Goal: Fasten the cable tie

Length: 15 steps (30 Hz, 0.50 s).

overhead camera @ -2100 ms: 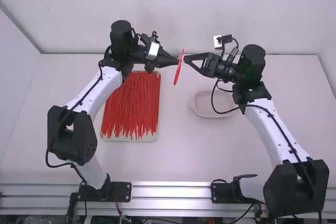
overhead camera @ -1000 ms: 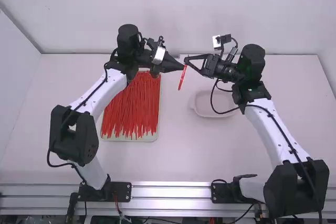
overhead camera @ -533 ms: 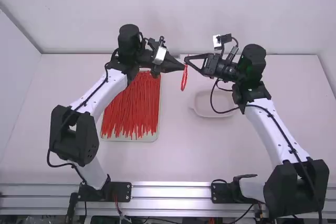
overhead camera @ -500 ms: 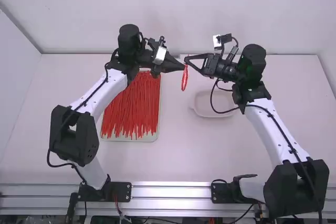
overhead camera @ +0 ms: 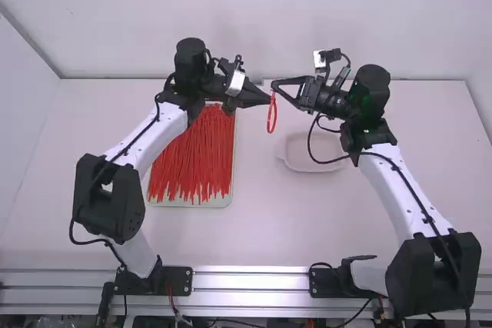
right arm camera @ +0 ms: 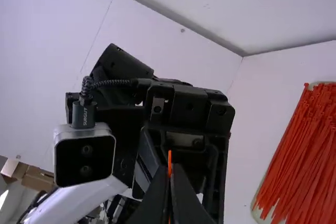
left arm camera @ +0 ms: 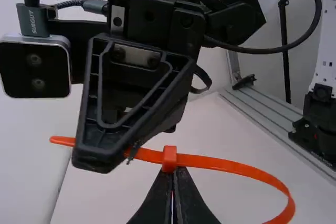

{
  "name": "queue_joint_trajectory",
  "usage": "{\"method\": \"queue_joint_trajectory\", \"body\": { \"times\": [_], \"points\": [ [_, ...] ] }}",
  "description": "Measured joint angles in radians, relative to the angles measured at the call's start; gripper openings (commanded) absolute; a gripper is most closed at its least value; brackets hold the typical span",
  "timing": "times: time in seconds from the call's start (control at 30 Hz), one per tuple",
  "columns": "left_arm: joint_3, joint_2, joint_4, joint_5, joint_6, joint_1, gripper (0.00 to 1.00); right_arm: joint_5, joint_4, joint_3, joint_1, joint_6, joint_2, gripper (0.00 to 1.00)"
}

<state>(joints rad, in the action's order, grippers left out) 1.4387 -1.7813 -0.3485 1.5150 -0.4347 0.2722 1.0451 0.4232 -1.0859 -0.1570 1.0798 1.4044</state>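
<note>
A flat tray [overhead camera: 224,202] heaped with loose red ties [overhead camera: 196,151] is seen on the white table [overhead camera: 69,120]. The left gripper [overhead camera: 267,99] is held in the air just beyond the far right corner of the tray. Its fingers are pressed together on the small square head of the cable tie [overhead camera: 271,117]. The cable tie is bent into a narrow loop. It hangs from the two grippers, just to the right of the tray and clear of the table. In the left wrist view the strap is seen running out on both sides of the head. The right gripper [overhead camera: 276,87] is met tip to tip with the left one, right of the same tray corner, and is clamped on the tail of the strap. A white dish [overhead camera: 296,160] is placed on the table farther right of the tray.
</note>
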Motion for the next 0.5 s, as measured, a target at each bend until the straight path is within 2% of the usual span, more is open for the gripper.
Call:
{"method": "queue_joint_trajectory", "body": {
  "times": [0.5],
  "points": [
    [-0.058, 0.0, 0.007, -0.008, -0.004, 0.02, 0.02, -0.001, 0.015, -0.009, 0.04, 0.029, 0.0, 0.0]
  ]
}}
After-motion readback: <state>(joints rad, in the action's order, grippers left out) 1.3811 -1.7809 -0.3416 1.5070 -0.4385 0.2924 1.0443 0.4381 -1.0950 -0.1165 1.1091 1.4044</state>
